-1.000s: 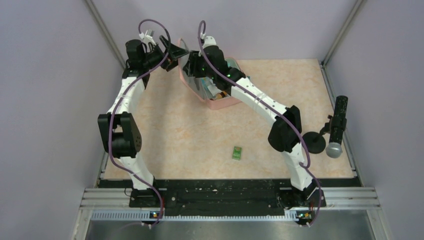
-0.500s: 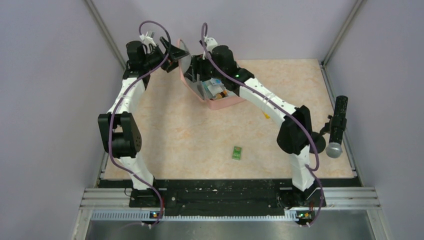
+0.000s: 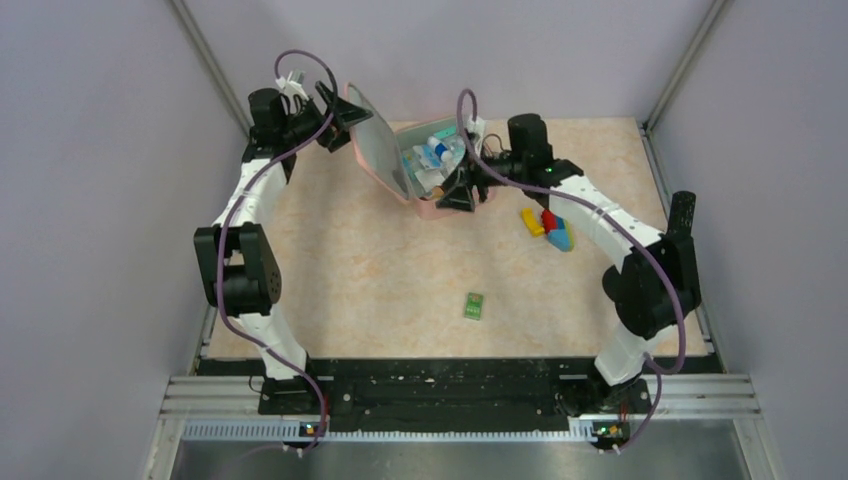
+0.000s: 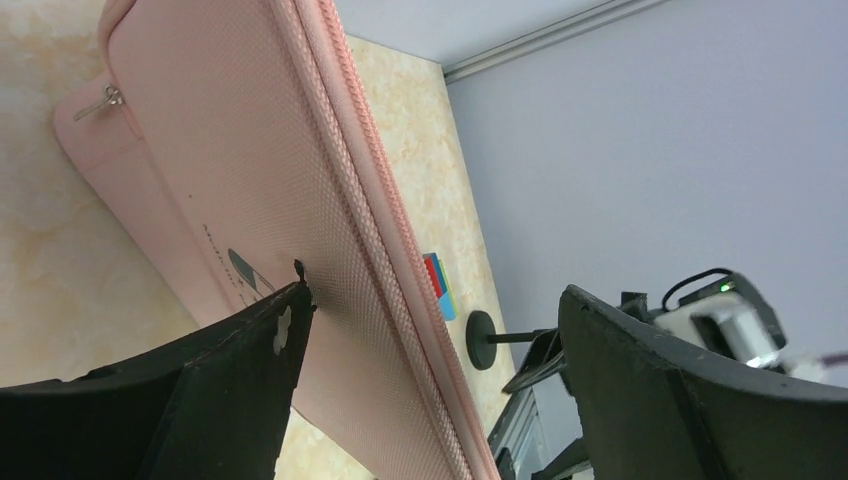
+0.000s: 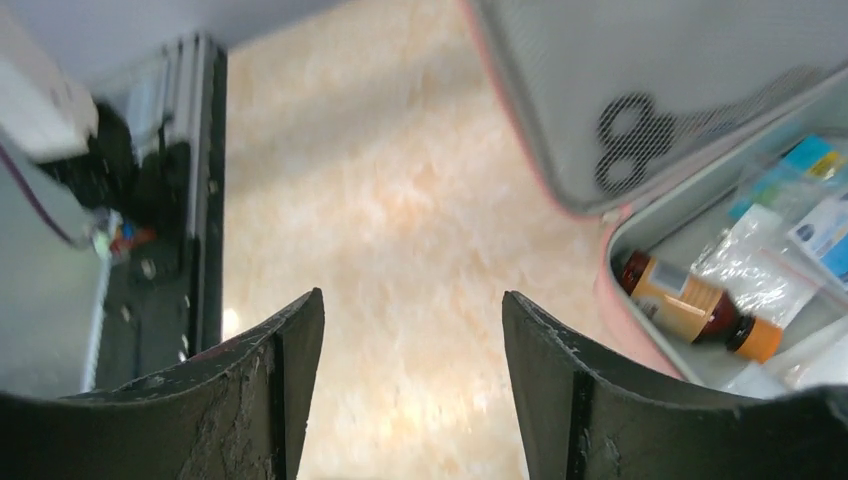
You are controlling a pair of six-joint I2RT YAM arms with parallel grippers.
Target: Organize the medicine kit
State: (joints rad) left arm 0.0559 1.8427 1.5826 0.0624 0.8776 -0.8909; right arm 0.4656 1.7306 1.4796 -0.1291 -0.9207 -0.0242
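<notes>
Right gripper [image 3: 460, 192] has swung off the medicine kit [image 3: 428, 209]. Top view: kit at far centre, lid up, bottles + packets inside; blocks [image 3: 548, 228] & small green item [image 3: 474, 305] outside. L wrist: left gripper [image 4: 432, 292] spread wide, lid leaning on one finger. R wrist: jaws apart, empty. Prob. mostly packed; strays + zipping left.

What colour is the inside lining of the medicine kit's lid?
Pale grey-green; the lid lining of the medicine kit shows best in the right wrist view.

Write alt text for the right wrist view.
The right gripper, open and empty, hangs over the beige table. At upper right the medicine kit lies open, a brown bottle and clear packets inside.
</notes>
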